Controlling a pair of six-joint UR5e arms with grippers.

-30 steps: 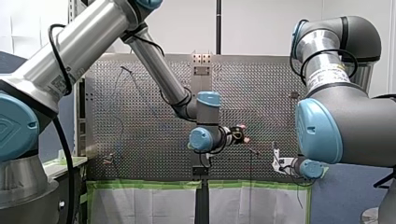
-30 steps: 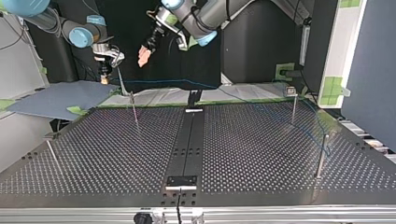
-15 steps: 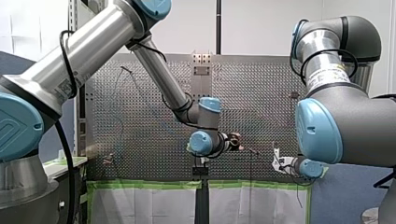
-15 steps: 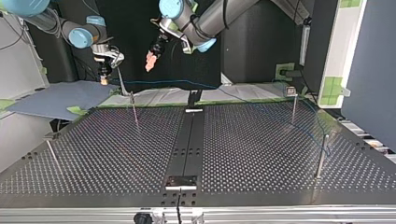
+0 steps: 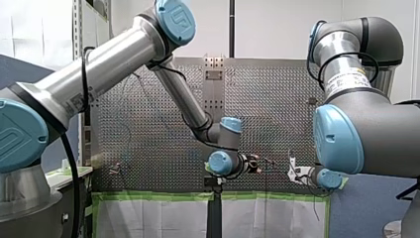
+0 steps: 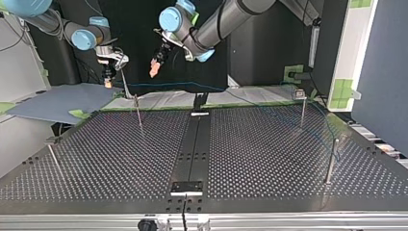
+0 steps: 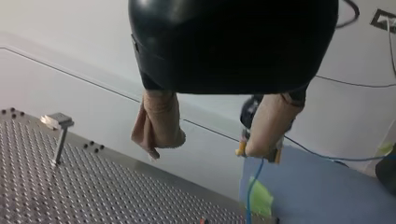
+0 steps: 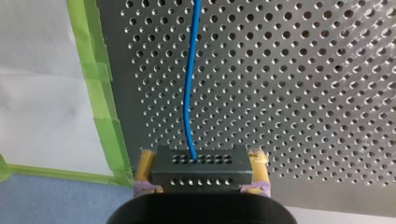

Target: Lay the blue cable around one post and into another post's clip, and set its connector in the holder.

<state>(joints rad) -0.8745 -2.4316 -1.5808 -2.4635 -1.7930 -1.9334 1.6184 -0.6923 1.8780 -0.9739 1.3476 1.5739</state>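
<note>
thin blue cable [image 8: 189,93] looks limp and light, best held by its rigid connector [image 8: 201,170], clamped in the right hand [image 6: 108,81], upper left of the top view. left hand [image 7: 210,147] gapes empty.

blue cable [image 8: 189,84], straight, enters black connector [image 8: 201,170] with perforated face
</note>
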